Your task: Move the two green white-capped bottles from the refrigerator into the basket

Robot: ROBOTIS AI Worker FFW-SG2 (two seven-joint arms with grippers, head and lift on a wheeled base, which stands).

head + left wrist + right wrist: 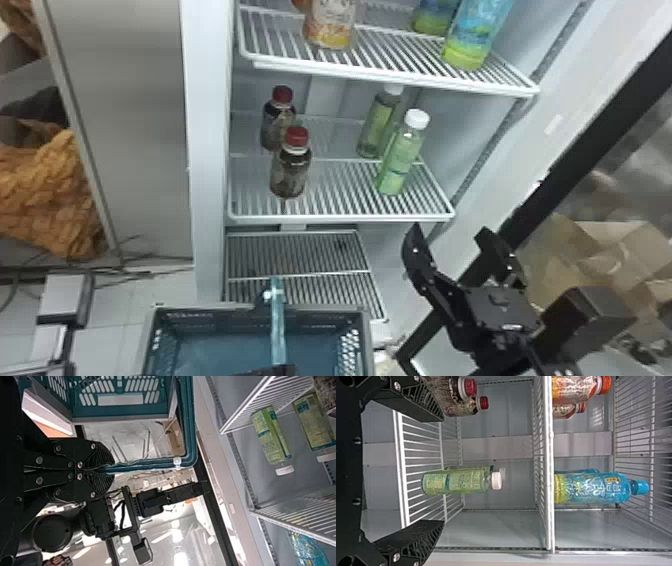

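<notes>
Green bottles (400,162) on wire shelf (340,218)

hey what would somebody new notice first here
Probably the two green white-capped bottles, standing one behind the other at the right of a refrigerator shelf. Next, the teal basket below, its handle clamped by the left pincer, and the open right pincer facing the bottles.

On my feed, a white wire refrigerator shelf (325,218) holds a clear green, white-capped plastic bottle (398,162) near right, with a matching green bottle (378,125) farther back. At left, I see a dark, red-capped bottle (291,170) near and its dark twin (275,125) far. The white wire shelf above (400,79) carries orange-labelled bottles (330,25) left and blue-and-yellow bottles (475,37) right.
</notes>
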